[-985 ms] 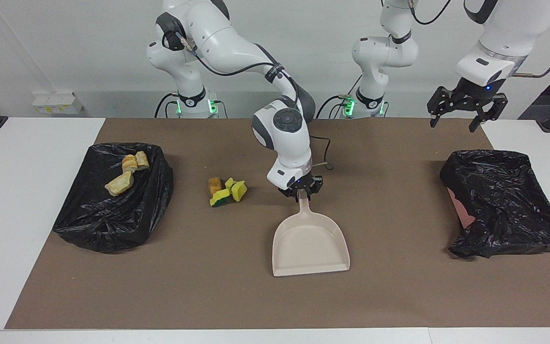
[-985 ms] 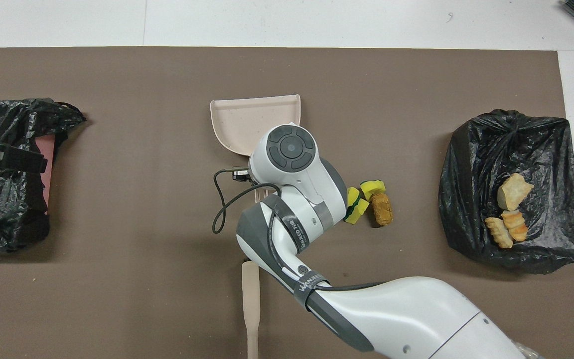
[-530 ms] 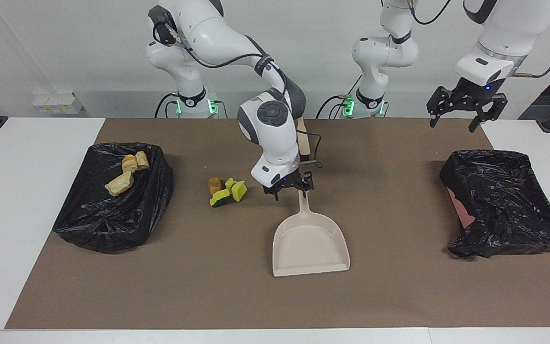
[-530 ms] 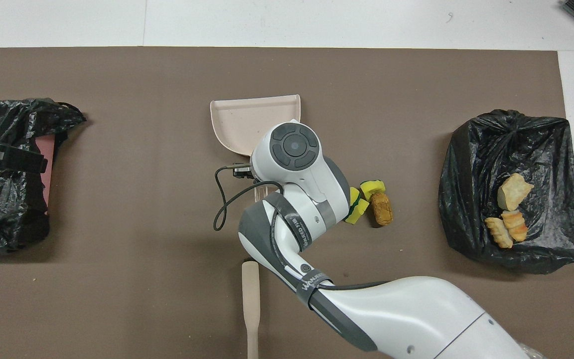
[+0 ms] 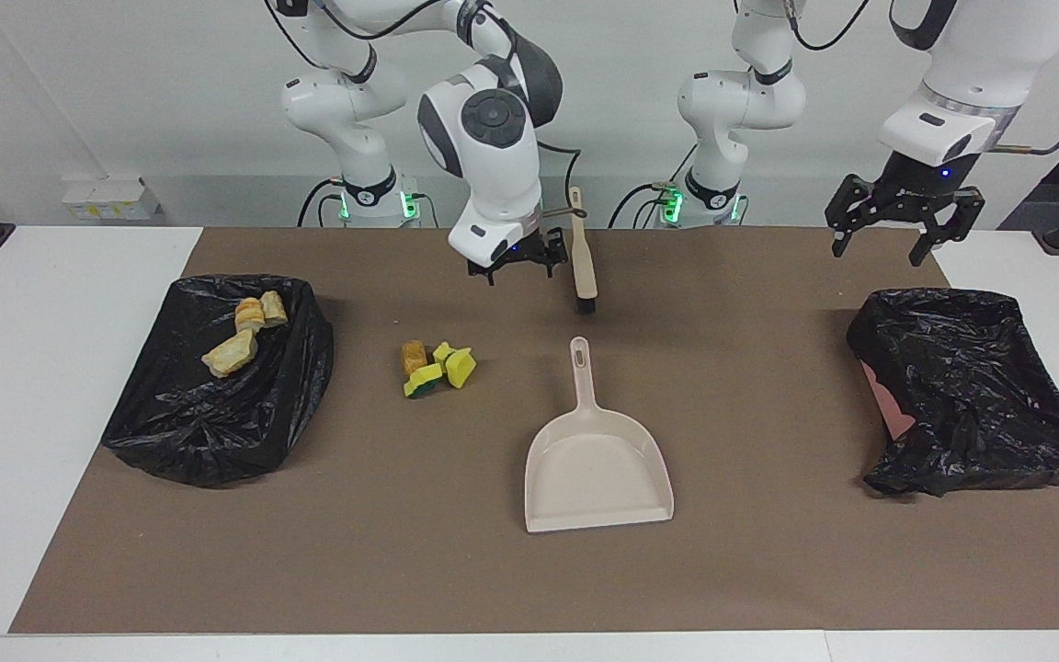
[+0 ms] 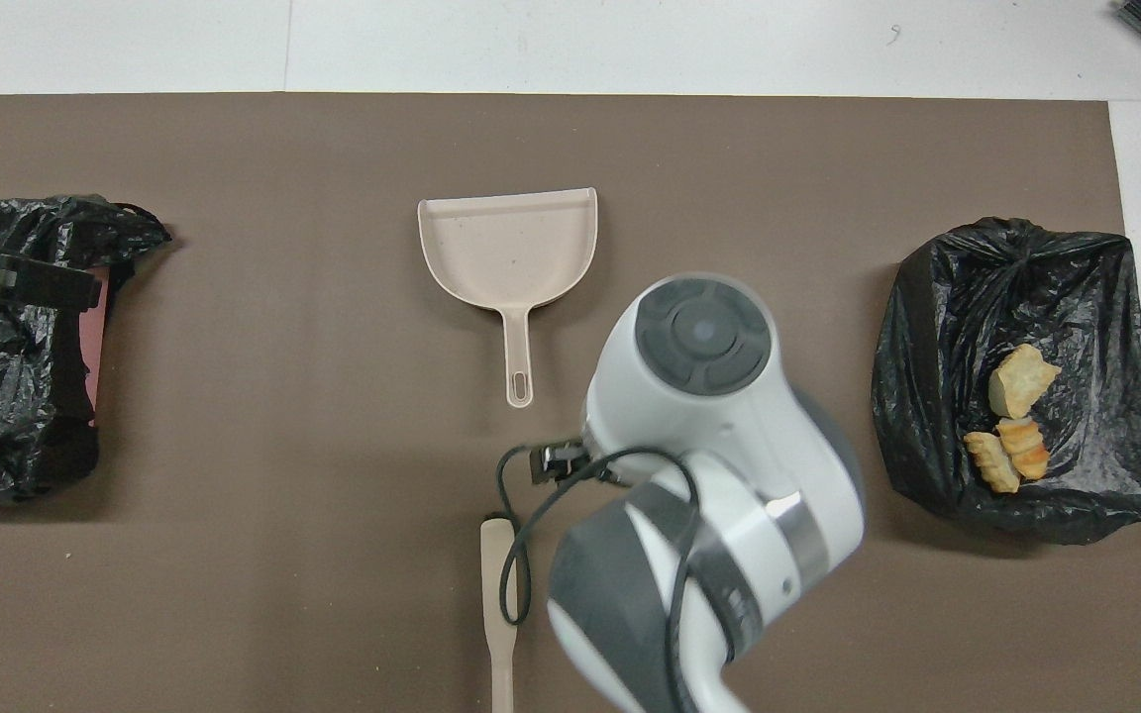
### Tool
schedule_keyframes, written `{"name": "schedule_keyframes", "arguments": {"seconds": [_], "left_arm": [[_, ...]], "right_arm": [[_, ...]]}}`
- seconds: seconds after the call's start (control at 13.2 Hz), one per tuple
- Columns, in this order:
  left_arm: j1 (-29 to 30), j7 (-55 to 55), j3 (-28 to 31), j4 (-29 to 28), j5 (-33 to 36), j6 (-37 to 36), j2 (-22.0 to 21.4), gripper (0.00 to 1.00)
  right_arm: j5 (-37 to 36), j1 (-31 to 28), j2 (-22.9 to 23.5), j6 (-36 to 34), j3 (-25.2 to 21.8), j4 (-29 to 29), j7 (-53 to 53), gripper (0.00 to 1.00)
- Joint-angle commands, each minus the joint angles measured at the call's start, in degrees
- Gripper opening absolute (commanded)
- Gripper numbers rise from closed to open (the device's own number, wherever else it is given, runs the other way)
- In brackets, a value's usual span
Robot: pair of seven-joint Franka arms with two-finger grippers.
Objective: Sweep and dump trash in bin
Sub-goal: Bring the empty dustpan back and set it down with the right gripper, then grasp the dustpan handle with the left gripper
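**Both grippers up and empty; loose trash on the mat below the right one**

Right gripper (image 5: 511, 265): raised above the brown mat (image 5: 768, 570), fingers spread, nothing between them. Just beside it, toward the left arm's end, the brush (image 5: 583, 254) lies on the mat, its bristle end pointing away from the robots; the two do not touch. The overhead view cuts off the brush's handle end; the right arm's wrist covers much of the mat there.

Loose trash (image 5: 436, 366): a small cluster, yellow-and-green sponge pieces and one brown lump, pressed together on the mat. It sits farther from the robots than the brush and lies below the right gripper, slightly toward the right arm's end, apart from it.

Dustpan (image 5: 598, 460): flat on the mat, handle toward the robots, mouth away from them; empty. It lies beside the cluster, toward the left arm's end, not touching it.

Bin with black liner (image 5: 217, 386): at the right arm's end, well apart from the right gripper. Three golden-tan bread chunks (image 5: 244, 333) rest in it.

Left gripper (image 5: 902, 216): waiting in the air, fingers spread, empty, above the second black-lined bin (image 5: 971, 386) at the left arm's end.
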Motion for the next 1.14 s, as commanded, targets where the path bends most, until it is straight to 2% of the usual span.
{"name": "schedule_keyframes", "arguments": {"seconds": [0.0, 0.15, 0.3, 0.38, 0.53, 0.76, 1.06], "left_arm": [[-0.62, -4.72, -1.07, 1.49, -0.23, 4.48, 5.03, 1.00], [-4.13, -7.72, -1.60, 1.32, -0.23, 9.31, 7.58, 1.00], [-7.73, -10.00, -1.43, 0.79, -0.14, 11.35, 10.04, 1.00], [-10.44, -14.72, -1.43, 0.79, 0.12, 12.49, 11.88, 1.00], [-13.71, -22.56, -1.60, -0.52, 0.21, 17.49, 14.44, 1.00], [-18.28, -30.20, -1.69, -2.02, 0.12, 22.23, 17.78, 1.00], [-22.60, -36.65, -1.78, -8.16, -0.23, 30.77, 19.02, 1.00]], "right_arm": [[5.01, 7.27, -11.44, 6.74, -0.01, -16.69, 5.17, 1.00], [5.38, 13.24, -11.65, 9.89, -0.01, -20.06, 12.19, 1.00], [6.77, 15.72, -11.30, 11.93, 0.08, -22.34, 18.09, 1.00], [10.35, 18.08, -10.43, 14.46, 0.08, -23.57, 19.42, 1.00], [10.92, 22.40, -7.62, 21.92, -0.01, -26.47, 23.02, 1.00], [10.83, 24.26, -4.27, 25.37, -0.01, -26.75, 22.60, 1.00], [10.83, 24.61, -4.26, 26.09, 0.08, -27.36, 22.25, 0.99]]}}
